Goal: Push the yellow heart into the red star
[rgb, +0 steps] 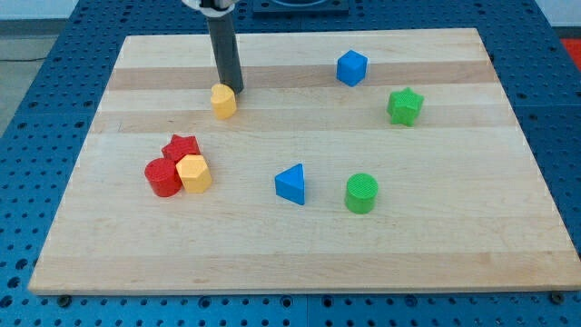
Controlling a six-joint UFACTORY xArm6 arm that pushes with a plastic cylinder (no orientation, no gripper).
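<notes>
The yellow heart (223,101) lies on the wooden board, upper left of centre. My tip (231,89) is right behind it, at its upper right edge, touching or nearly touching it. The red star (181,147) lies lower left of the heart, in a tight cluster with a red cylinder (163,177) and a yellow hexagon (193,173). A gap of bare board separates the heart from the star.
A blue cube (351,67) and a green star (405,105) lie at the upper right. A blue triangle (291,183) and a green cylinder (361,193) lie lower centre right. The wooden board (300,263) sits on a blue perforated table.
</notes>
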